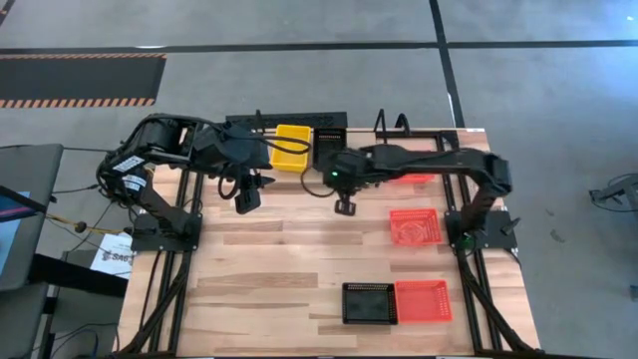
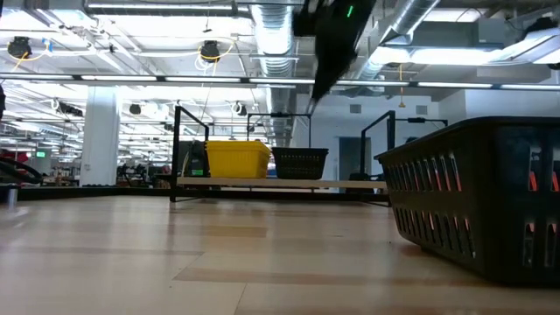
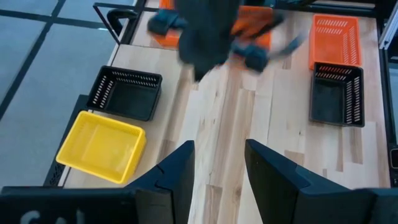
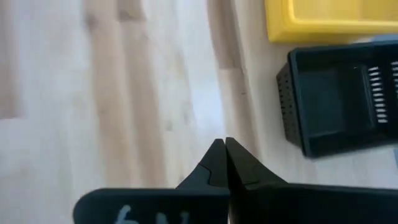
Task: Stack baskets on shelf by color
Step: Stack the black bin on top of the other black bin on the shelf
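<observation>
The shelf [image 2: 280, 183] stands at the table's far edge. A yellow basket [image 1: 292, 147] and a black basket [image 1: 330, 148] rest side by side on its board; both also show in the low view as the yellow basket [image 2: 236, 159] and the black basket [image 2: 299, 162]. My left gripper [image 1: 246, 194] hangs open above the table in front of the yellow basket, with nothing between its fingers [image 3: 186, 168]. My right gripper [image 1: 346, 206] hangs shut and empty above the table in front of the black basket [image 4: 339, 99].
A red basket [image 1: 415, 179] lies partly under my right arm, right of the shelf. Another red basket [image 1: 414, 226] sits at mid right. A black basket [image 1: 369, 302] and a red basket [image 1: 423, 299] lie side by side near the front edge. Bare wood spreads at left and centre.
</observation>
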`<state>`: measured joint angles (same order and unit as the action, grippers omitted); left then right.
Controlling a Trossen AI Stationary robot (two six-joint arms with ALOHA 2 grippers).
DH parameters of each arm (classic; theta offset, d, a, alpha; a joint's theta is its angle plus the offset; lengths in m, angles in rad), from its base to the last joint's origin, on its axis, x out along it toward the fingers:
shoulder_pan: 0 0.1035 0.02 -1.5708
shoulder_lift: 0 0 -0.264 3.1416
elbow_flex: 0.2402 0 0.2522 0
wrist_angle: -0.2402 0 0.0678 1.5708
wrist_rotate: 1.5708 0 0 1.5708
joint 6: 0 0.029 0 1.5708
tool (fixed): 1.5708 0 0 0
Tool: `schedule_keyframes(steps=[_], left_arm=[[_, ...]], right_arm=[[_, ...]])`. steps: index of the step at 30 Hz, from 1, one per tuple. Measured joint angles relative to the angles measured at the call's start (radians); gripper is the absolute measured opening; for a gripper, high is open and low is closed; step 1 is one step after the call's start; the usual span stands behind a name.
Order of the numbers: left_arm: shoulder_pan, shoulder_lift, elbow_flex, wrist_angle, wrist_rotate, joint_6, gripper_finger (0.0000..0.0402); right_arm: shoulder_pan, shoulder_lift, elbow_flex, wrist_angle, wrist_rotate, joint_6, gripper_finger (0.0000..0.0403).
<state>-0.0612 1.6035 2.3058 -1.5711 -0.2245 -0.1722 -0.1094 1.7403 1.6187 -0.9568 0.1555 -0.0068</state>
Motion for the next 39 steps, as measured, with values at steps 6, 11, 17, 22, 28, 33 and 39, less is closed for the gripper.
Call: schedule_keyframes(steps=[6, 11, 17, 22, 28, 33, 39], left_arm=[[0.000, 0.000, 0.000, 0.000, 0.000, 0.036, 0.0130], [0.000, 0.000, 0.000, 0.000, 0.000, 0.061, 0.0130], [0.000, 0.000, 0.000, 0.000, 0.000, 0.075, 0.0130], [0.000, 0.000, 0.000, 0.000, 0.000, 0.075, 0.0130], [0.000, 0.000, 0.000, 0.000, 0.000, 0.076, 0.0130], [0.000, 0.000, 0.000, 0.000, 0.000, 0.117, 0.0130], [0.000, 0.000, 0.000, 0.000, 0.000, 0.154, 0.0130]], right_arm=[[0.091, -0.161, 0.017, -0.193, -0.001, 0.199, 0.0003], [0.162, -0.251, 0.017, -0.373, -0.004, 0.427, 0.0014], [0.264, -0.277, 0.016, -0.418, -0.055, 0.621, 0.0029], [0.356, -0.231, 0.017, -0.392, -0.061, 0.748, 0.0041], [0.433, -0.138, 0.016, -0.375, -0.086, 0.909, 0.0069], [0.480, -0.041, 0.016, -0.337, -0.132, 0.981, 0.0110], [0.517, 0.070, 0.015, -0.272, -0.159, 0.974, 0.0175]])
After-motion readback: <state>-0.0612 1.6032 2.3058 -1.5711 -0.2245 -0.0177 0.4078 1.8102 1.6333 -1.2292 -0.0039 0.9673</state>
